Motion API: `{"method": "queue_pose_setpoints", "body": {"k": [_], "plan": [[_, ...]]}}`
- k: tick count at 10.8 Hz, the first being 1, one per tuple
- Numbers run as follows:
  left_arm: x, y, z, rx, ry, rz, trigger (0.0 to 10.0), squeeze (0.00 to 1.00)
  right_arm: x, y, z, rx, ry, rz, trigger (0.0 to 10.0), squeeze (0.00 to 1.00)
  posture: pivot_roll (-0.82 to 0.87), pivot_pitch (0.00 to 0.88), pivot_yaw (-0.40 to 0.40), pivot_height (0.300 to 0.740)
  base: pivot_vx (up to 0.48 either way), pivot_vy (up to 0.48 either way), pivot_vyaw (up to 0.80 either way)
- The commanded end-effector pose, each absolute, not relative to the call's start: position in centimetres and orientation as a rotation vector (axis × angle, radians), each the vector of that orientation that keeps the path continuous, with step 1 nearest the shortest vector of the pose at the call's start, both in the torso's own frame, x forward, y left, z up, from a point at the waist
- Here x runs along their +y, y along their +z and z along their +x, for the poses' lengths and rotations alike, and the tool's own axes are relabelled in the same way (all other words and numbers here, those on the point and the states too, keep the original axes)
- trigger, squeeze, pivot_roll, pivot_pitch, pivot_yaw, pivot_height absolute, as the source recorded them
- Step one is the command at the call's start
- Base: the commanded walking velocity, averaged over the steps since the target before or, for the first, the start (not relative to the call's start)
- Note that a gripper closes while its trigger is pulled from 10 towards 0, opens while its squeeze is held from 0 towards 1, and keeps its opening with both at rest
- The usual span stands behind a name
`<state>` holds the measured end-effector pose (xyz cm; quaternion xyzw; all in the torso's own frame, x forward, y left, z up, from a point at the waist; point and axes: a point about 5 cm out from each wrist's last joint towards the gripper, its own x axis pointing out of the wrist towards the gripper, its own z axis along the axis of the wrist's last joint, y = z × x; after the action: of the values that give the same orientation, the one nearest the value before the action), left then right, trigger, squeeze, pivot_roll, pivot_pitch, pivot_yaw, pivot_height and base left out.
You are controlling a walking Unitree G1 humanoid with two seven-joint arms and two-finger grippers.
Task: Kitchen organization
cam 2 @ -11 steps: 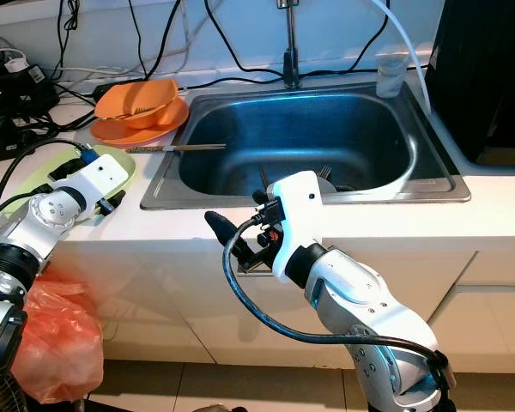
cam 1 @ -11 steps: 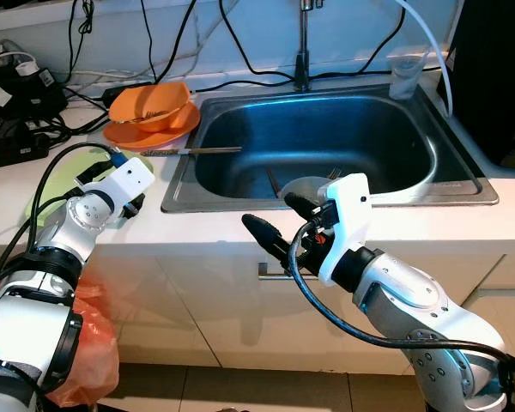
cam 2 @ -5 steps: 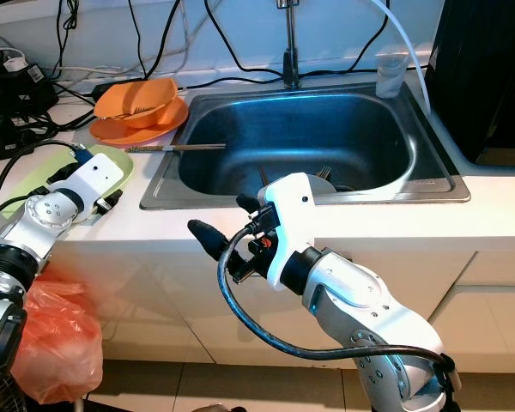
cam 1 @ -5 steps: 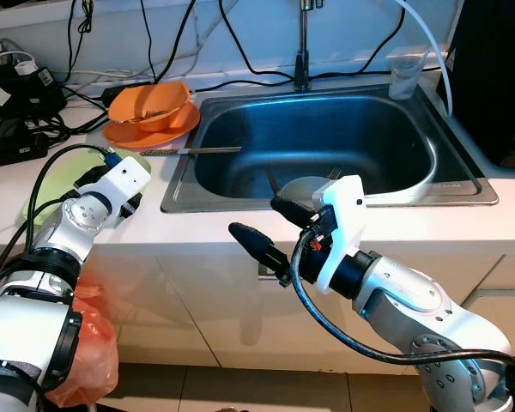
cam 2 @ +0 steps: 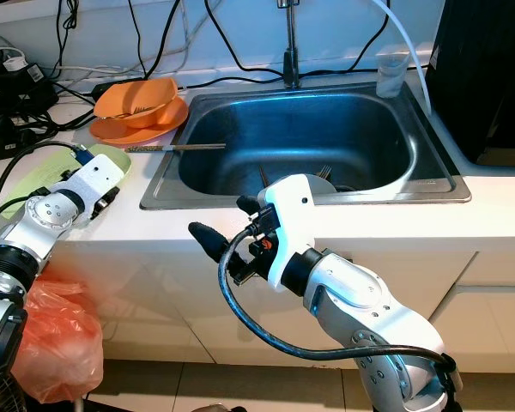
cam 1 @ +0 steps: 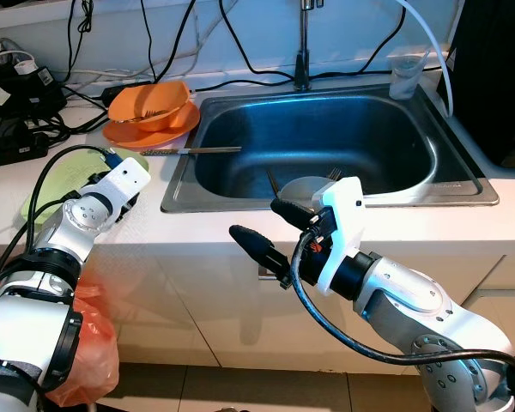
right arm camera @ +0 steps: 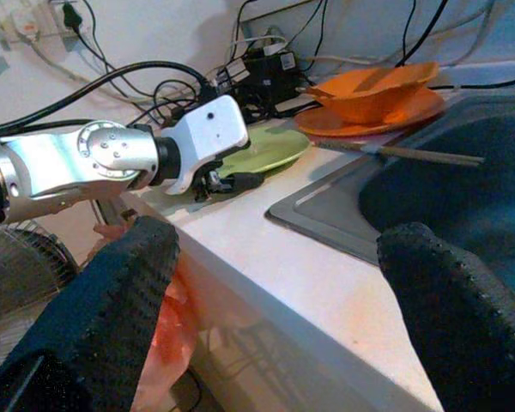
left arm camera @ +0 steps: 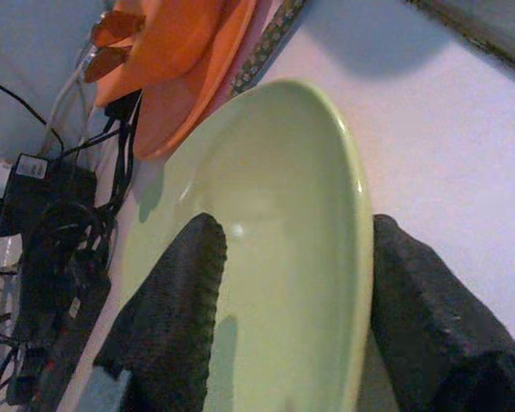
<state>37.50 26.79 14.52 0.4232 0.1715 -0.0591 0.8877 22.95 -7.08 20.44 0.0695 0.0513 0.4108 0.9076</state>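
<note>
The green plate (left arm camera: 275, 249) lies flat on the white counter (cam 1: 206, 225), left of the sink (cam 1: 326, 146) and just in front of the orange dishes (cam 1: 150, 112). In the left wrist view the left gripper (left arm camera: 292, 292) has its two fingers spread wide, one over the plate's inside and one outside its near rim, so the rim sits between them; nothing is pinched yet. Whether either finger touches the plate cannot be told.

Against a second ago, the left gripper has hardly moved: its white wrist block still covers about as much of the green edge in the head views. The plate itself has shifted slightly to the left. This looks like the end of the approach, with closing on the rim the likely next step.

The right gripper (cam 1: 266, 230) hangs in front of the counter edge, below the sink, fingers wide apart and holding nothing. It has swung a little leftward and opened out over the last second, then settled; it looks like it is waiting or getting ready to help.

Further out, a long utensil (cam 1: 193, 150) lies across the sink's left rim, a fork (cam 1: 333, 173) and a grey dish (cam 1: 305, 185) sit in the basin, a clear cup (cam 1: 403, 77) stands by the back right corner, and an orange bag (cam 1: 94, 343) hangs below the counter.
</note>
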Motion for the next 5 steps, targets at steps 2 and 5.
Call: {"method": "queue_pose_setpoints", "body": {"k": [2, 5], "plan": [[27.25, 14.62, 37.37, 0.360, -0.115, 0.857, 0.0, 0.00, -6.87, 20.55, 22.65, 0.105, 0.872, 0.148, 10.0, 0.00, -0.08, 0.003, 0.144, 0.740, 0.000, 0.000, 0.00], [27.21, 14.39, 37.27, 0.363, -0.128, 0.851, 0.0, 0.00, -6.85, 20.45, 22.65, 0.110, 0.870, 0.149, 10.0, 0.00, -0.08, 0.005, 0.144, 0.740, 0.000, 0.000, 0.00]]}}
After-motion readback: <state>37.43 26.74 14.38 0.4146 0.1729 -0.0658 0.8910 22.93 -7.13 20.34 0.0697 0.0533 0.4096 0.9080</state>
